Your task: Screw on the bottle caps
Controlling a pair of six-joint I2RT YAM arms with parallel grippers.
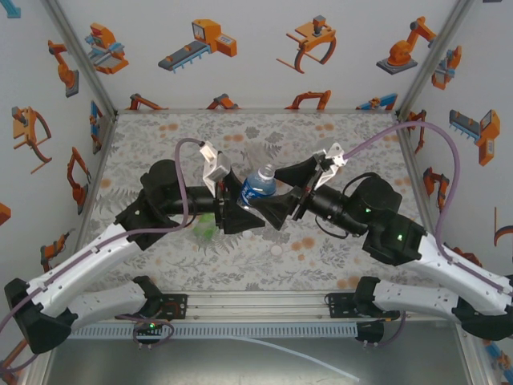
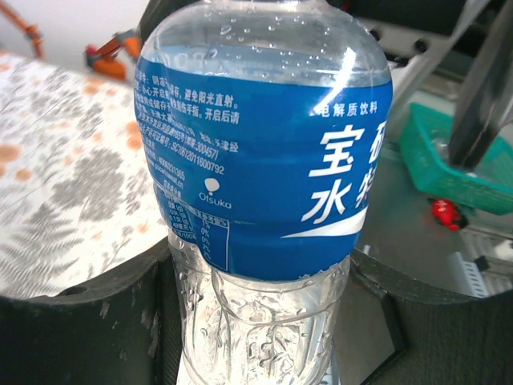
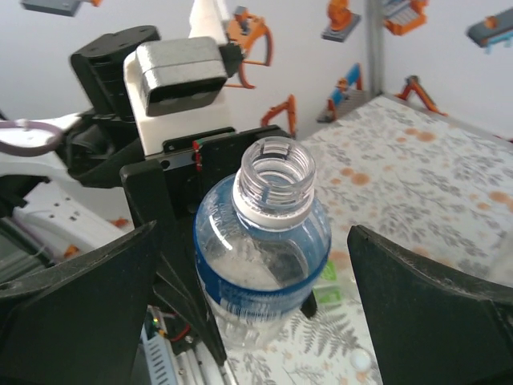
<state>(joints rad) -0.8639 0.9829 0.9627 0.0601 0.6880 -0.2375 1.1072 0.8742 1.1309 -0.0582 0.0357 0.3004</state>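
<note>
The bottle [image 1: 258, 186] with a blue label stands tilted over the middle of the floral table, between both grippers. My left gripper [image 1: 238, 210] is shut on its clear lower body [image 2: 264, 321], one black jaw pressing each side. My right gripper [image 1: 276, 210] is open, its jaws standing wide on either side of the bottle [image 3: 260, 257] without touching it. The neck [image 3: 278, 172] is bare, with a white ring under the thread. A small whitish cap [image 3: 359, 360] lies on the table below. A green-tinted bottle [image 1: 204, 228] lies under my left arm.
A green basket [image 2: 449, 160] sits off the table's near edge in the left wrist view. Walls printed with orange robots [image 1: 200, 40] close the table at the back and both sides. The aluminium rail [image 1: 256, 309] runs along the near edge.
</note>
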